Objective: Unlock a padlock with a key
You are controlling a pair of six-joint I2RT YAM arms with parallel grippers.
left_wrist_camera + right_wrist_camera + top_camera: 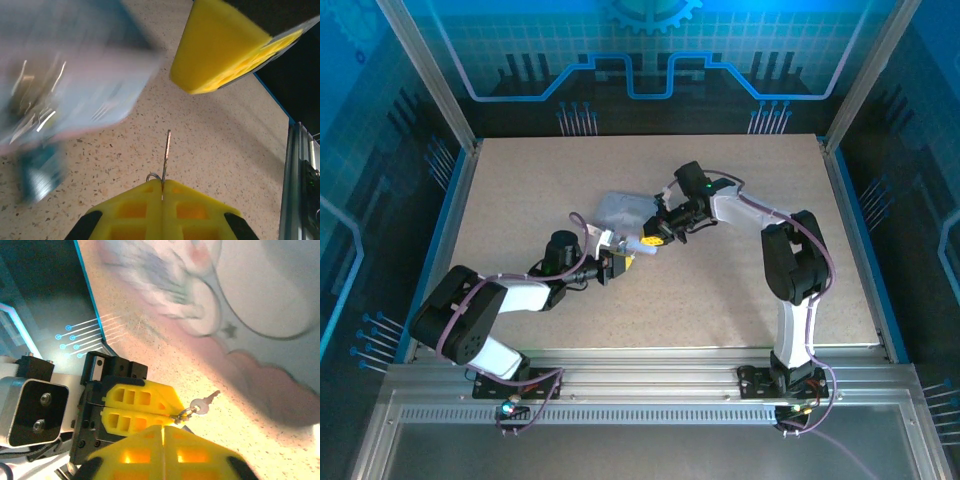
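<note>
key point(206, 402) small, silvery, round-headed, on a wire ring point(185, 413)

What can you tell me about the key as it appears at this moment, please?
The key is a tiny, thin piece of silvery-grey metal with a rounded head, a short blade and a small wire ring at the head end. The left tool, shut, pinches it at that ring end, so the blade sticks straight out from it, edge-on in the left wrist view. It hangs over the speckled table; nothing else visibly touches it.
</note>
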